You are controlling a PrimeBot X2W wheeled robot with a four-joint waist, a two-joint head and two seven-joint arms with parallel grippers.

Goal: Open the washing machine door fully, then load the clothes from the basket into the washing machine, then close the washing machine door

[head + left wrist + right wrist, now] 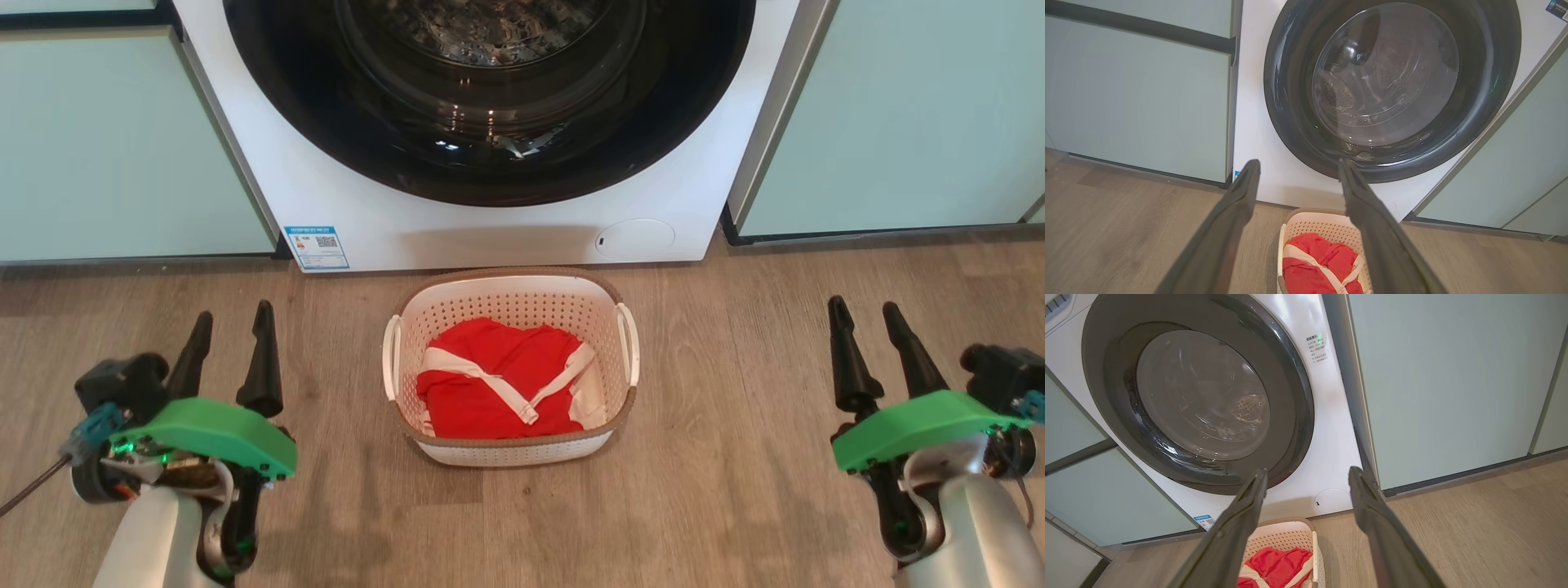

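Note:
The white washing machine (pixel 457 224) stands straight ahead with its round black-rimmed door (pixel 490 98) shut flush against the front. On the wood floor right before it sits the cream basket (pixel 510 286), holding the red clothes (pixel 498 380) with white bands. My left gripper (pixel 233 322) hovers at the lower left, open and empty, well left of the basket. My right gripper (pixel 867 310) hovers at the lower right, open and empty too. The wrist views show the door (pixel 1392 90) (pixel 1200 404), the basket (pixel 1314 224) (pixel 1286 533) and the clothes (pixel 1323 261) (pixel 1278 565) beyond the open grippers (pixel 1298 163) (pixel 1308 471).
Pale mint-green cabinets flank the washer on the left (pixel 106 139) and right (pixel 914 114). A blue sticker (pixel 317 247) and a small round cap (pixel 635 239) mark the washer's lower front. Wood floor (pixel 735 457) stretches around the basket and between the arms.

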